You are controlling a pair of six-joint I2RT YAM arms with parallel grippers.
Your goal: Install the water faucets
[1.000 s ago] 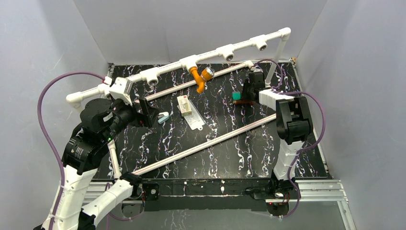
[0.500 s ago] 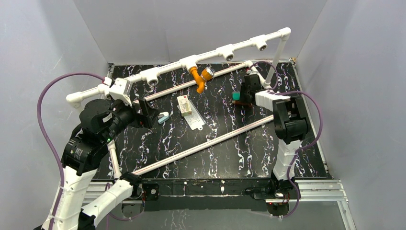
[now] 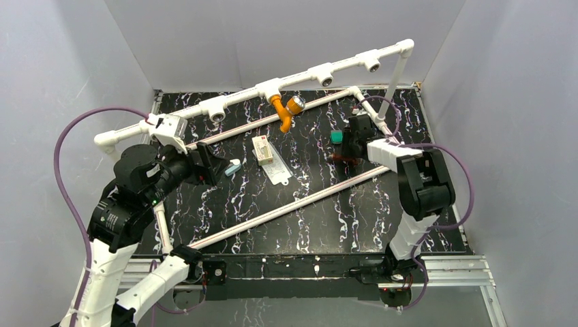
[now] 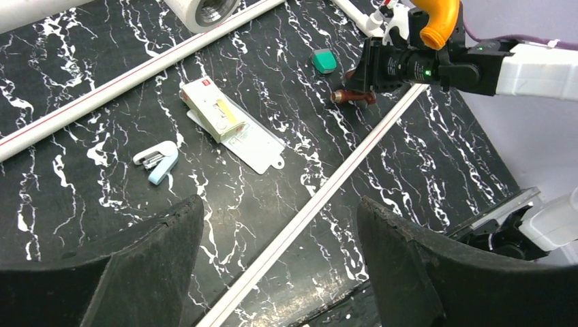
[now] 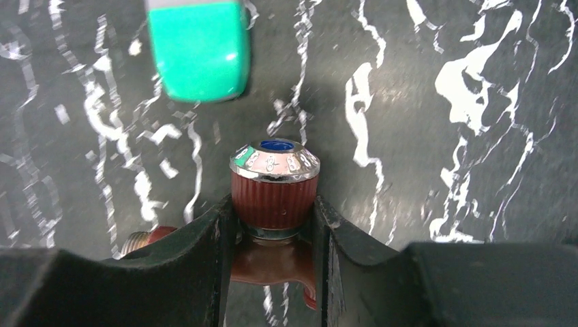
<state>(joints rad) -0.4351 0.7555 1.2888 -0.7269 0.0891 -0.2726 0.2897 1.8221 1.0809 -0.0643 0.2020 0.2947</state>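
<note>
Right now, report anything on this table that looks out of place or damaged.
Nothing is spilled or broken. One thing stands out: the reddish-brown faucet is not on the pipe rail but clamped at its knob by the right end effector, while the orange faucet already hangs from it.

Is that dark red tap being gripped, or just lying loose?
Gripped: the right gripper clamps both sides of the dark red faucet at its ribbed knob.

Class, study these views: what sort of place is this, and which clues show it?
Probably a robotics lab test cell, not a bathroom: grey walls box in a marbled table, a left arm and right arm sit at its edge, and a white pipe rack stands on it.
</note>
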